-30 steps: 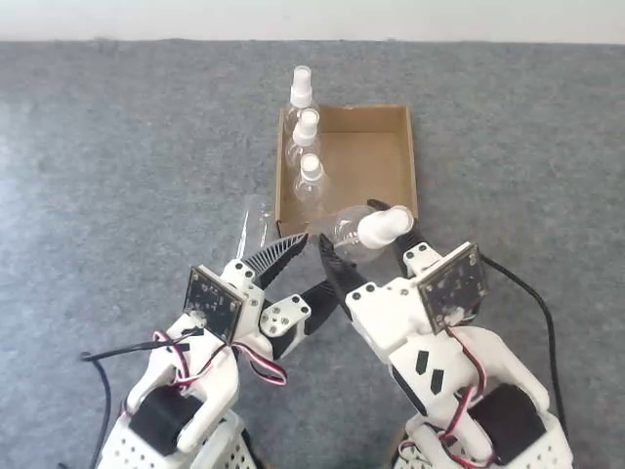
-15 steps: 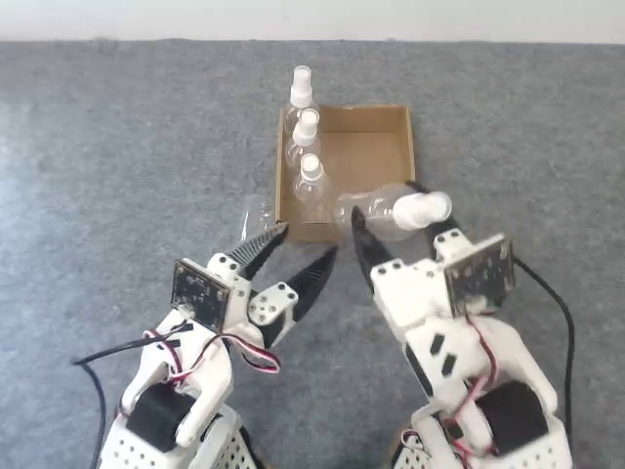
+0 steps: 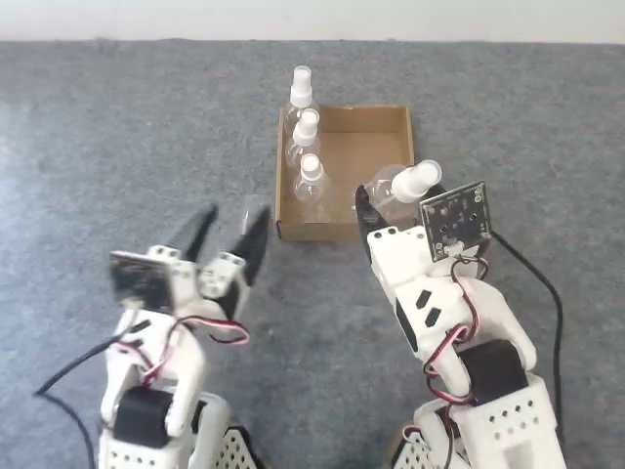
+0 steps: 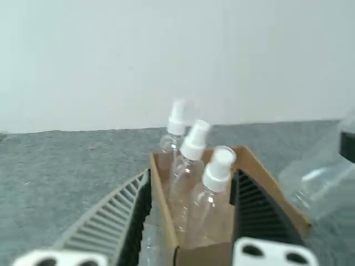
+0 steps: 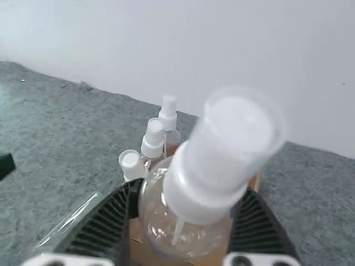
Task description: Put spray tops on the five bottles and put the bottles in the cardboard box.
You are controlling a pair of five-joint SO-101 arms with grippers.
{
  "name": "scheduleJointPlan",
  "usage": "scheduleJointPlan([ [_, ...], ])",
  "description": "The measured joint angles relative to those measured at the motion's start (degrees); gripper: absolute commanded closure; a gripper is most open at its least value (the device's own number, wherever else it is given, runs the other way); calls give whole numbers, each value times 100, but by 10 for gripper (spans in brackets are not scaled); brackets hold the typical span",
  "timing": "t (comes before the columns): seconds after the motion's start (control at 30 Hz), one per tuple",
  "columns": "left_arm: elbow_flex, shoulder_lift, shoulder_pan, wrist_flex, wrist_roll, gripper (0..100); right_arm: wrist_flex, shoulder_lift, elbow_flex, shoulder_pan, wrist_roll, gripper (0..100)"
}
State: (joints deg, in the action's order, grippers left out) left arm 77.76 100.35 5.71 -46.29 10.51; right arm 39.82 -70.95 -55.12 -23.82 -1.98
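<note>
Clear plastic bottle with white spray top (image 3: 389,186): tilted, hanging over the near-right part of the open brown cardboard box (image 3: 366,147). Right gripper (image 5: 188,199) is clamped round its body. Probably light, thin-walled and slick, and it will dent if squeezed hard. Grip the body, not the spray head. Three capped clear bottles (image 3: 307,132) stand in a row by the box's left wall. Left gripper (image 3: 223,234) is partly open and empty, just beside an uncapped clear bottle (image 3: 256,210) lying on the grey carpet (image 3: 98,147).
</note>
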Motion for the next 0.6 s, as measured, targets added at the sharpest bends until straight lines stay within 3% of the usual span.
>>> scheduleJointPlan([
  [0.3, -70, 53, -1556, 422, 738, 787, -246, 18, -9, 193, -9, 898],
  [0.6, 211, 0, -2822, 273, 765, 785, -642, 360, -9, 308, -290, 898],
])
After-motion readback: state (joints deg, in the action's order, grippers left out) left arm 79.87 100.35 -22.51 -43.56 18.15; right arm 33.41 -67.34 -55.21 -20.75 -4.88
